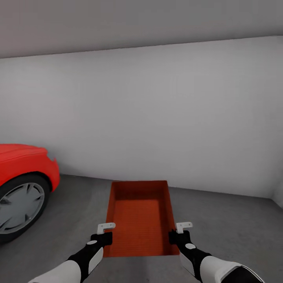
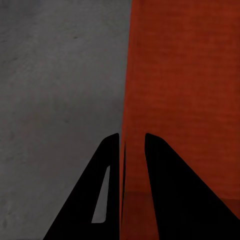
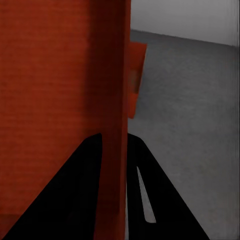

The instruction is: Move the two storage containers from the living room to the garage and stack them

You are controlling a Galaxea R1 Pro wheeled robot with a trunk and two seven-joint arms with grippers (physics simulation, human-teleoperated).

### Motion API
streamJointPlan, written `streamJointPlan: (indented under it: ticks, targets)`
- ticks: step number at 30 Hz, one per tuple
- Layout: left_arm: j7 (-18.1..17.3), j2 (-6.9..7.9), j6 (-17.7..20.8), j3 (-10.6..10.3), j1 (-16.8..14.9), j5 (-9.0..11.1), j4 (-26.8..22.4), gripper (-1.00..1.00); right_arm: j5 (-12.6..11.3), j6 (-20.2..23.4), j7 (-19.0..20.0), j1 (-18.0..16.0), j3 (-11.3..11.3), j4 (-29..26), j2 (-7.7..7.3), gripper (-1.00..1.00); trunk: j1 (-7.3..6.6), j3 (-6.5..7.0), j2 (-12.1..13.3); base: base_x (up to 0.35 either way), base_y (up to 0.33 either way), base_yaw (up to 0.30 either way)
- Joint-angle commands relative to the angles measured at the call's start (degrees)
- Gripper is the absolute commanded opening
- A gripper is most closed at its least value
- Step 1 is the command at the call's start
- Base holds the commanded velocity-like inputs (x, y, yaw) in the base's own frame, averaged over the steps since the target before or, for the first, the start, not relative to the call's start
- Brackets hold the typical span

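Gripping only the thin side walls is the weak point: the left pincer (image 1: 105, 232) is clamped on the tub's (image 1: 140, 220) left wall and the right pincer (image 1: 177, 232) on its right wall, each with one finger inside and one outside. If one side lets go first or the arms drift apart, I judge the orange-red tub could tilt, slip or land skewed. In the right wrist view, a sliver of a second tub (image 3: 136, 80) shows beyond the wall, apparently lower down, so a crooked release could spoil the stack. Whether the held tub rests on anything I cannot tell. Below lies the garage's dark grey speckled floor (image 1: 232, 228), meeting a plain white wall (image 1: 157, 118); a red car (image 1: 23, 177) stands to the left, apart.
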Motion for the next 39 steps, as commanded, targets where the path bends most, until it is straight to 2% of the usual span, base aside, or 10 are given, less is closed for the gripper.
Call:
streamJointPlan:
  ticks: [1, 13, 39]
  targets:
    - [1.21, 0.62, -1.18, 1.05, -0.05, -0.41, -0.14, -1.0, 0.71, 0.02, 0.37, -0.06, -4.77, 0.07, 0.06, -1.0, 0.04, -0.09, -0.07, 0.293, 0.0, -0.282]
    - [1.21, 0.64, -1.18, 1.05, -0.05, -0.41, -0.06, -1.0, 0.76, 0.03, 0.37, -0.06, -4.77, 0.07, 0.06, -1.0, 0.04, -0.09, -0.07, 0.313, 0.044, -0.275]
    - [1.21, 0.64, -1.18, 1.05, -0.05, -0.41, -0.06, -1.0, 0.71, 0.07, 0.29, -0.06, -4.77, 0.07, 0.06, -1.0, 0.04, -0.09, -0.07, 0.317, 0.099, -0.004]
